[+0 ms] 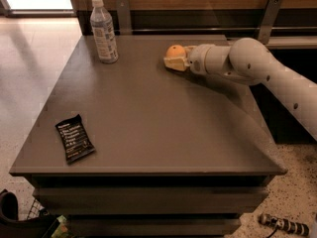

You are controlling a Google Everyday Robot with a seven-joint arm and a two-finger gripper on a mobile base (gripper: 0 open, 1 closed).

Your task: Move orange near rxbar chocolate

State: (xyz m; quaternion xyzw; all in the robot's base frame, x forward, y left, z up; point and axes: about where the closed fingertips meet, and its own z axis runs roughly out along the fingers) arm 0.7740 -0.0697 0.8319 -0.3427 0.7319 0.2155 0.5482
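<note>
The orange [175, 50] sits at the back middle of the grey table [148, 113]. My gripper [174, 59] reaches in from the right on a white arm, and its pale fingers [175, 64] lie around the orange at table level. The rxbar chocolate [74, 138], a flat black wrapper with white text, lies near the table's front left corner, far from the orange.
A clear water bottle [103, 31] with a white label stands at the back left of the table. A wooden wall with metal brackets [270, 16] runs behind. Dark items [20, 222] lie on the floor at the lower left, a small tool [282, 224] at the lower right.
</note>
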